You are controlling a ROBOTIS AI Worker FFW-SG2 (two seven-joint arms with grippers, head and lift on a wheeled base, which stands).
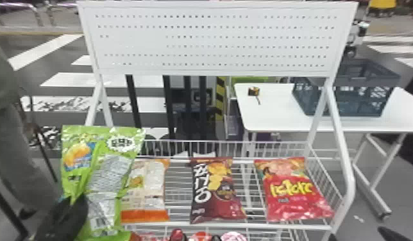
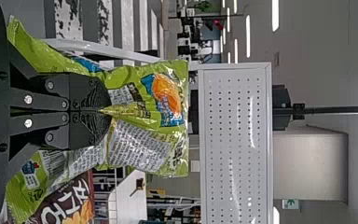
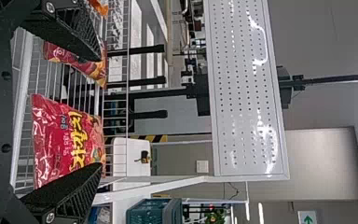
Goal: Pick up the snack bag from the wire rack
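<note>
My left gripper [image 1: 75, 205] is at the lower left in the head view, holding a green snack bag [image 1: 111, 173] upright at the left side of the wire rack [image 1: 180, 224]. In the left wrist view its fingertips [image 2: 103, 112] are closed on a pinched fold of the green bag [image 2: 144, 144], which bulges out on both sides. The right gripper [image 3: 98, 112] stands open in the right wrist view, its fingers wide apart, with a red snack bag [image 3: 65, 140] lying on the rack near the lower finger and nothing gripped.
On the rack lie an orange-and-beige bag [image 1: 145, 192], a dark red bag [image 1: 215, 192] and the red bag [image 1: 295, 192]. A white perforated panel [image 1: 212, 41] rises above. Behind at right, a white table [image 1: 273, 112] bears a dark crate [image 1: 343, 99]. Packages [image 1: 201, 236] show below.
</note>
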